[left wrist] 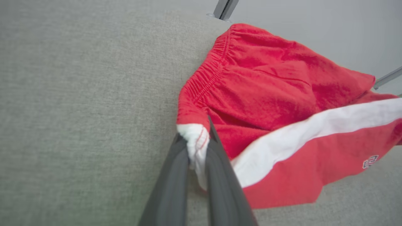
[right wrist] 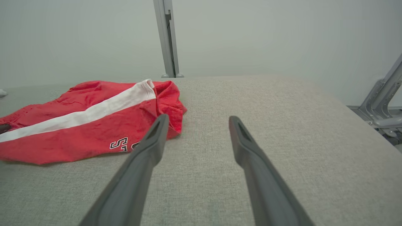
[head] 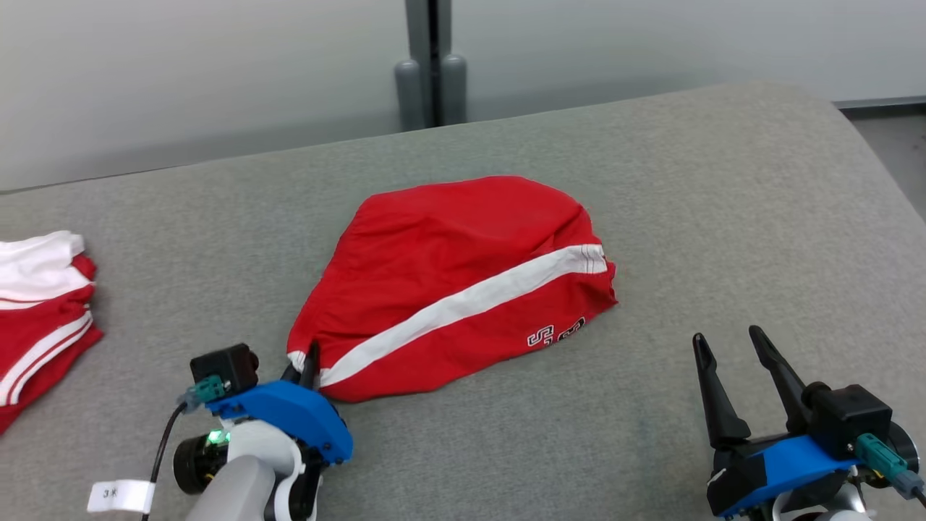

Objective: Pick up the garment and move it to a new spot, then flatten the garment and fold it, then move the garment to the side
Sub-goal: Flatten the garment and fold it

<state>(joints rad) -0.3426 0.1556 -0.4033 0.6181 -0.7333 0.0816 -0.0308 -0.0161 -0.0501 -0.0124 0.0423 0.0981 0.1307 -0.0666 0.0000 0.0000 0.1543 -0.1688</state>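
Head view: red shorts (head: 463,282) lie mid-table (head: 687,181), their long axis, marked by the white stripe, running from near left to far right. The left gripper (head: 309,365) is at the shorts' near-left corner. The right gripper (head: 725,341), spread and empty, stands well off their right end. Left wrist view adds the grip itself: fingers (left wrist: 176,175) pinched on the white waistband corner, so a lift would likely trail the shorts rightward.

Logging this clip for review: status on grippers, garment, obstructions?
Left gripper shut on the shorts at a white corner. Right gripper open, apart from them. Shorts rumpled on the grey table. Other clothes far left, out of the way.
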